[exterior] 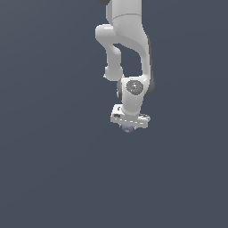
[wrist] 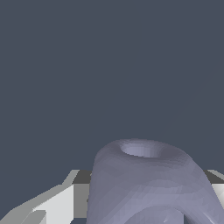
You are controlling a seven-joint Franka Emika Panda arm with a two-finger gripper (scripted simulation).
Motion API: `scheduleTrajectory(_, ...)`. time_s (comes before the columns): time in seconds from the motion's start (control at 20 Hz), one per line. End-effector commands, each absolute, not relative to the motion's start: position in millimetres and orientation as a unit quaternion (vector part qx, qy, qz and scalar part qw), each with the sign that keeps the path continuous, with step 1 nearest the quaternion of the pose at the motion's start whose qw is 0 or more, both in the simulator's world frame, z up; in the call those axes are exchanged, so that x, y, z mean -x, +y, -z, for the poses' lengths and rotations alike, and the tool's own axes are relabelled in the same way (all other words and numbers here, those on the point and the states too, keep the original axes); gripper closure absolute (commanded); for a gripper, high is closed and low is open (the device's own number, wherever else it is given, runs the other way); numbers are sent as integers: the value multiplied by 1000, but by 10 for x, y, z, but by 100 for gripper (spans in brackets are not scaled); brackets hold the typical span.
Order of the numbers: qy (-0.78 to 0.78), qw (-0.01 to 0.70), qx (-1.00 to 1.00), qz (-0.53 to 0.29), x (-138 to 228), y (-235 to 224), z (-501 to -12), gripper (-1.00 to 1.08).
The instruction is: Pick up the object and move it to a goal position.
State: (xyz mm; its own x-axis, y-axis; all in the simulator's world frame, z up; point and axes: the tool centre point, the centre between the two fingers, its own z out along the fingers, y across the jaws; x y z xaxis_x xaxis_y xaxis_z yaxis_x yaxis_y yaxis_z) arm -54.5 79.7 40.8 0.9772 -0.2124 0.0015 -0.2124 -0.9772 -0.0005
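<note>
Small lavender lump [exterior: 128, 128] tucked right under the white gripper [exterior: 129, 126], between the fingers [wrist: 52, 205]. Cannot tell whether clamped or merely straddling. Probably light, stiff, rounded and slippery; best pinched across its narrow flanks below the hollowed top.

Arm [exterior: 127, 53]: comes down from the top edge of the exterior view, just right of centre.
Gripper [exterior: 129, 126]: at the arm's lower end, near mid-frame.
Object [exterior: 128, 128]: tucked directly under the gripper, touching it.
Wrist view: object [wrist: 148, 183] sits between the fingers [wrist: 57, 205], a finger on each side.
Ground [exterior: 53, 178]: all around.
</note>
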Motion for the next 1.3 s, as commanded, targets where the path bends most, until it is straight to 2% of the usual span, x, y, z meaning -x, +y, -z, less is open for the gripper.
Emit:
scheduleTrajectory(0.0, 107, 0, 994, 1, 547, 788, -426, 108)
scheduleTrajectory(0.6, 107, 0, 994, 1, 652, 500, -918, 108)
scheduleTrajectory(1.25, 107, 1, 994, 1, 904, -215, -2157, 108)
